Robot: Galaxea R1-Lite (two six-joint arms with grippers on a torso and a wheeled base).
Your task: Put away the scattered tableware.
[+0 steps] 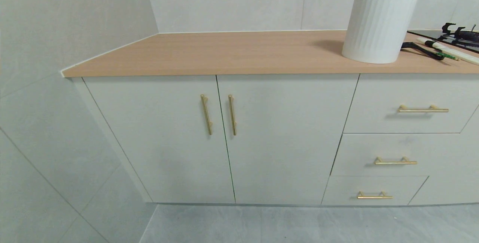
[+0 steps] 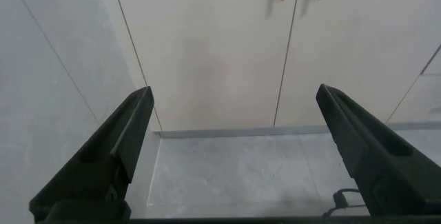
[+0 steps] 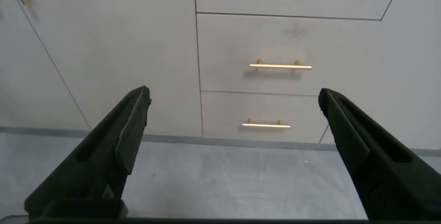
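Note:
A tall white ribbed container (image 1: 380, 20) stands on the wooden countertop (image 1: 224, 52) at the right. Beside it, at the far right, lie a few utensils: a black-handled tool (image 1: 421, 49) and a long white-handled one (image 1: 451, 52). My left gripper (image 2: 234, 107) hangs low before the double cabinet doors (image 2: 220, 45), open, with nothing between its fingers. My right gripper (image 3: 234, 107) is also low, open and empty, facing the drawer stack (image 3: 289, 65).
White cabinet doors (image 1: 220, 138) with two upright brass handles fill the middle; three drawers (image 1: 396, 157) with brass handles sit to the right. A dark hob (image 1: 454, 35) lies at the counter's far right. A tiled wall closes the left side. Grey floor (image 1: 299, 224) lies below.

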